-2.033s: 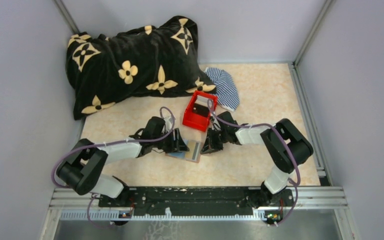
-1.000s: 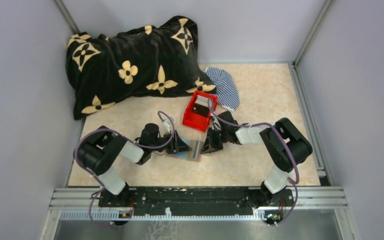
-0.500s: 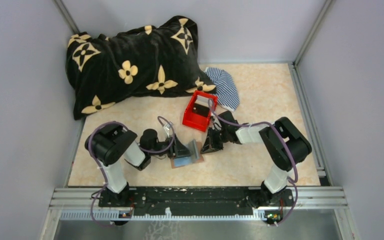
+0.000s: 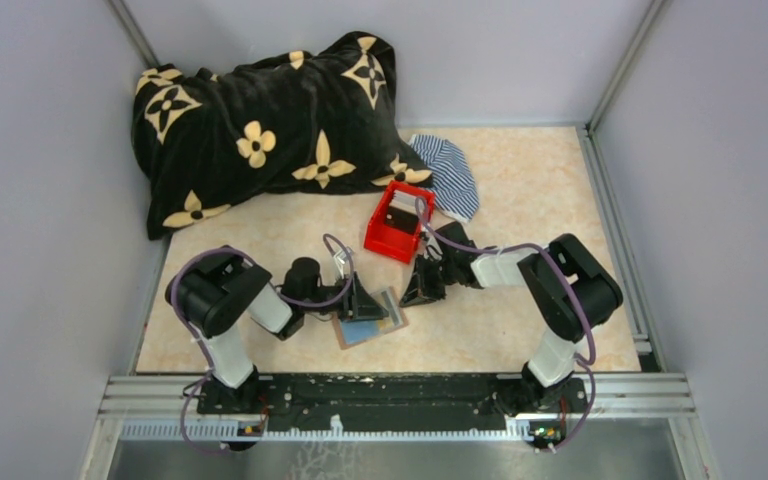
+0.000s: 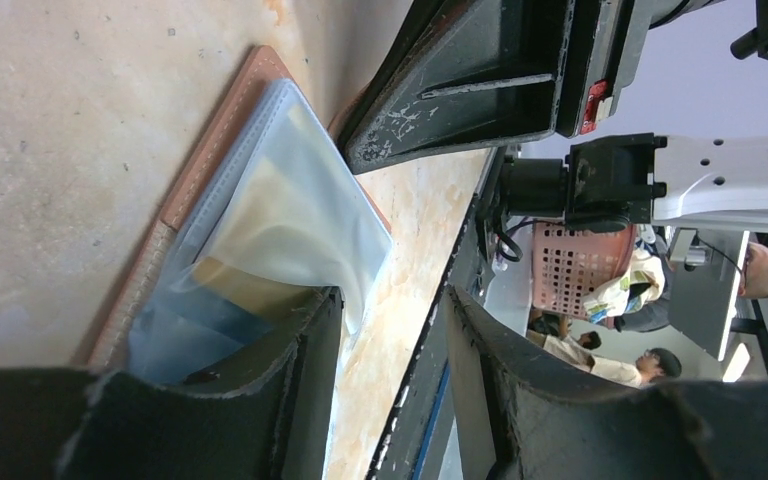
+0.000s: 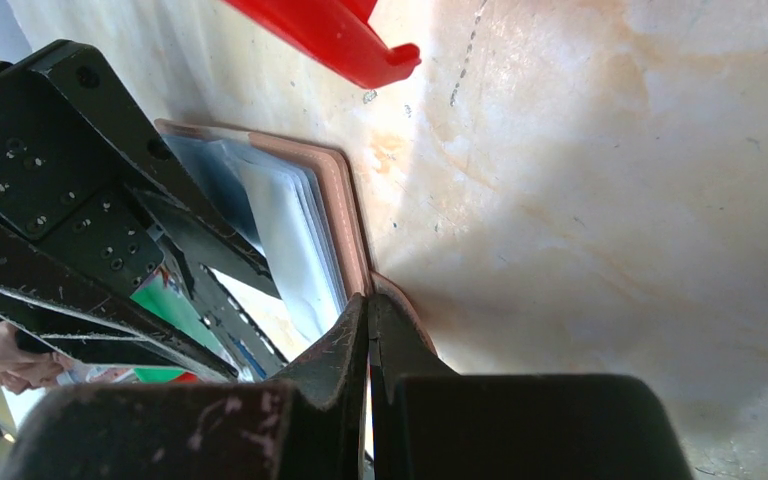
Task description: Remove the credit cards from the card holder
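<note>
A black flowered blanket fills the upper left, with a red box at centre. Just below the box, the card holder lies open (clear sleeves up) with a light blue card inside. Over it the left gripper stands half-spread and empty. The right gripper is pinched closed at its edge.

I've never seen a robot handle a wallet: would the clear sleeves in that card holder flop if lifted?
Probably floppy: the clear sleeves bow and curl instead of lying flat. They look glossy, so they are likely slippery to pinch. The card holder looks thin, so it is probably light and apt to slide across the table if pushed.
</note>
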